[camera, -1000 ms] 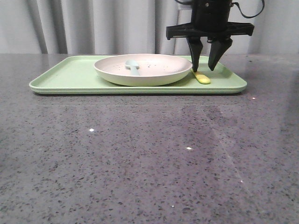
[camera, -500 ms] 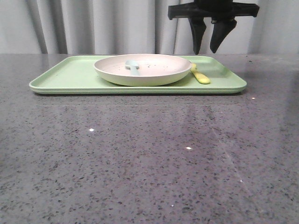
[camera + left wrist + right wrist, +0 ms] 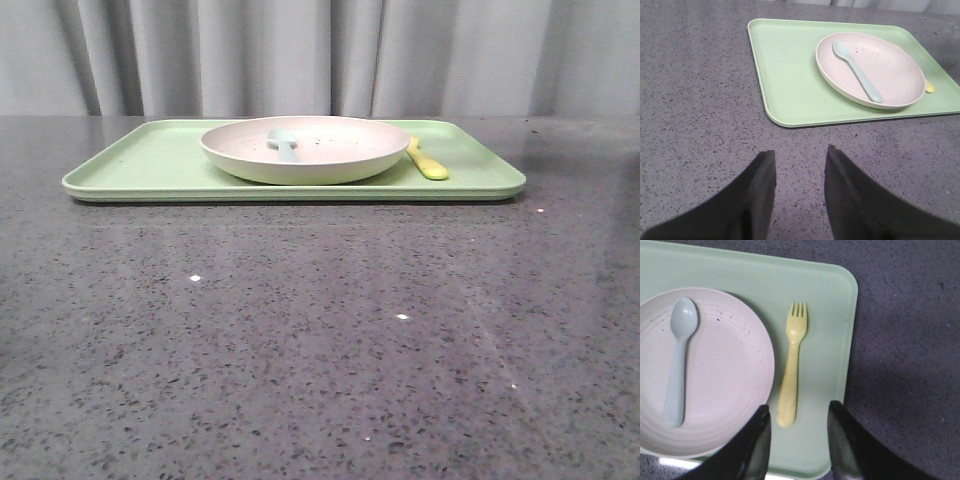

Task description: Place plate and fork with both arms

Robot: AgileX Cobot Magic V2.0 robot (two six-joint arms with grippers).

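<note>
No legible text, labels, brands, numbers or signs in any view. Plate [image 3: 305, 150], fork [image 3: 792, 370], spoon [image 3: 857, 70] and tray [image 3: 140, 165] carry no printing; dark specks on the plate are only speckle, not characters.

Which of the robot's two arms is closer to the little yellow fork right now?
The right one. Its gripper hangs open high above the fork's handle end on the tray. The left gripper is open over bare table, off the tray's near side.
</note>
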